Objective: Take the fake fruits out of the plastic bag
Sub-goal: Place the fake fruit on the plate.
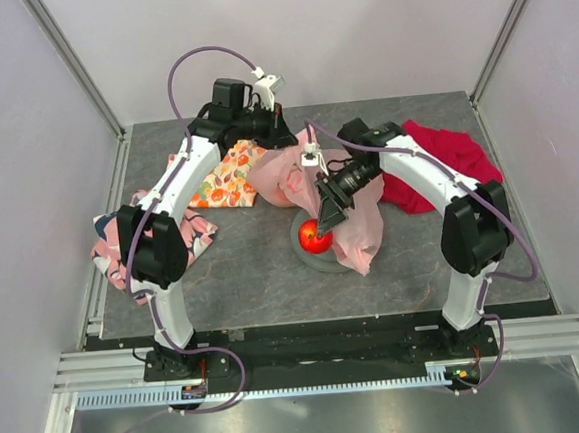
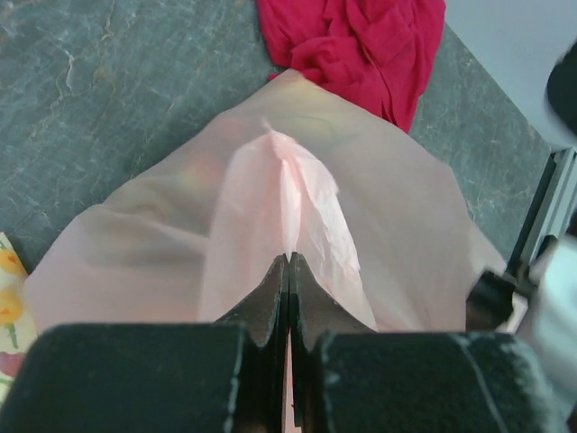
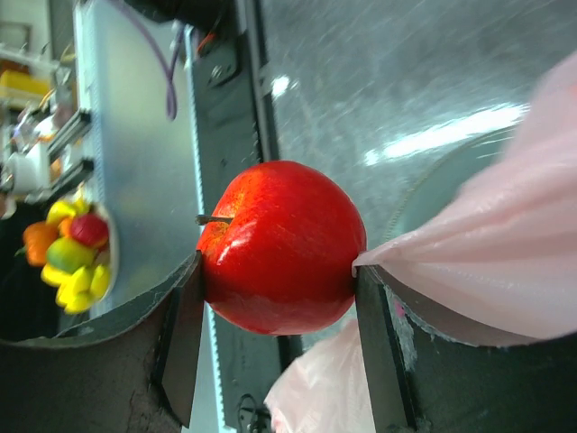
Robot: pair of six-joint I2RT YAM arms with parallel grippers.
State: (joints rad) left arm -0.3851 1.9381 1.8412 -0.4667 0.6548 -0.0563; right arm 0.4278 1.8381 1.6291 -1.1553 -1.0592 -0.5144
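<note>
Here, one apple [image 3: 281, 239] in right gripper [image 3: 276, 287] (left gripper [image 2: 288, 269] tight on one plastic bag [image 2: 162, 234])

right claw [image 3: 278, 280]: gripping red apple [image 3: 281, 239] | plastic bag [image 3: 505, 262]: against one finger

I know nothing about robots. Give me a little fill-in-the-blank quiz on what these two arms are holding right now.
1. The right claw grips a glossy red ____ between its two fingers.
2. The left claw is shut, pinching a fold of the thin pale-pink plastic ____.
3. The crumpled cloth at the far right of the table is plain ____.

Missing words: apple; bag; red.
</note>
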